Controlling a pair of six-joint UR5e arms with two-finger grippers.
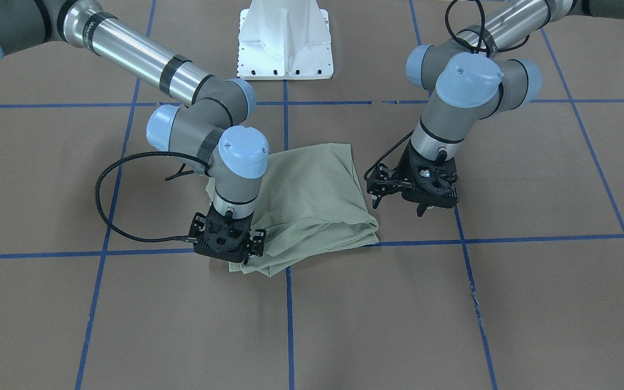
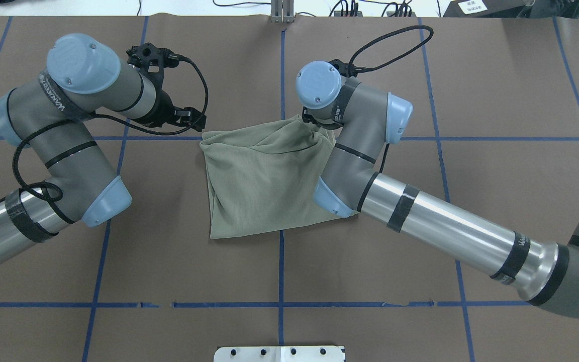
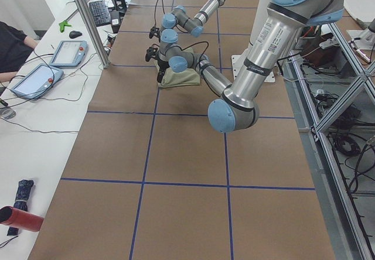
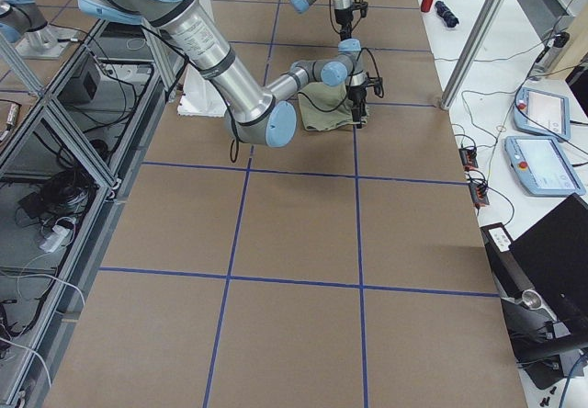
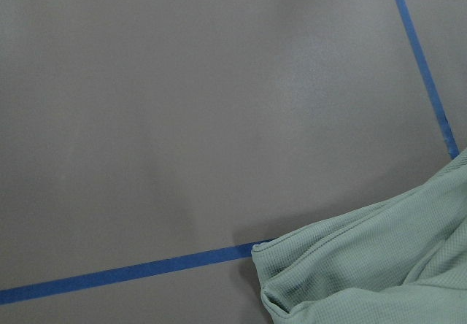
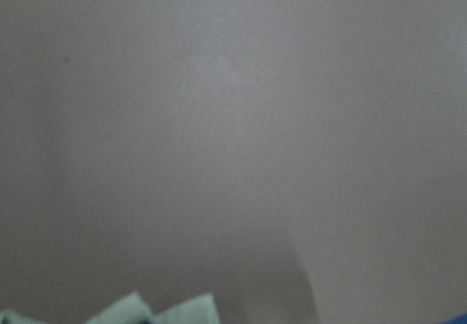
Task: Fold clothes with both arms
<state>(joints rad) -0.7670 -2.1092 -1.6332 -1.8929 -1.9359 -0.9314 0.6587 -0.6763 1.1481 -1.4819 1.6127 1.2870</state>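
**Beside the left gripper, a folded shirt**

Directly under the right gripper lies one corner of the sage-green knit shirt. The shirt sits as a rough rectangle of several layers between the two grippers. The right gripper's body hides its fingers, so I cannot tell whether they are clamped on the cloth. From overhead the fabric rises in a peak towards it, but that does not settle it. The left gripper hangs empty with its fingers spread, just off the shirt's opposite side, with bare table between it and the hem. Its wrist camera sees the nearest corner low and to one side.

The step looks like taking both corners for another fold. To do it well, the left gripper should shift in over that corner, come down square and catch every layer, not only the top one. Both grippers should then rise level with the cloth lightly taut between them, so the stack does not skew.

Below both grippers the table is flat brown paper ruled by blue tape. Behind them stands the white pedestal base. Out past the grippers, off the table's far edge, a desk holds teach pendants, and a person's dark sleeve shows beside them
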